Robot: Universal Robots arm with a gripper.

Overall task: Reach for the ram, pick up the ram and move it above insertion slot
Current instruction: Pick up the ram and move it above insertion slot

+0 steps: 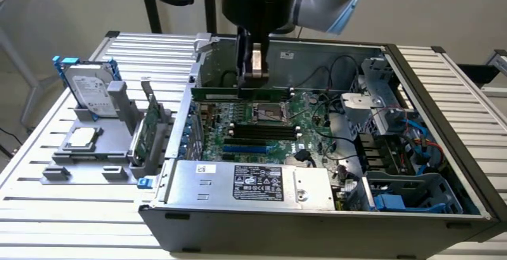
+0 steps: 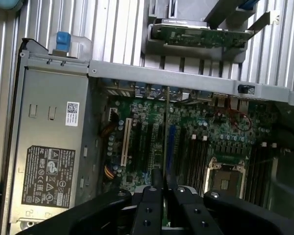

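Note:
My gripper hangs inside the open computer case, shut on the ram. The ram is a long thin green stick held level on its edge, a little above the motherboard. It hovers over the board's far side, near the CPU socket. The black memory slots lie just in front of and below it. In the wrist view the ram appears edge-on as a thin line running out from between the black fingers, above the board and beside the dark slots.
The power supply fills the case's near corner. Cables and a drive cage crowd the exterior view's right. Outside the case on the left, a grey fixture holds a hard drive, a CPU and a taller green expansion card.

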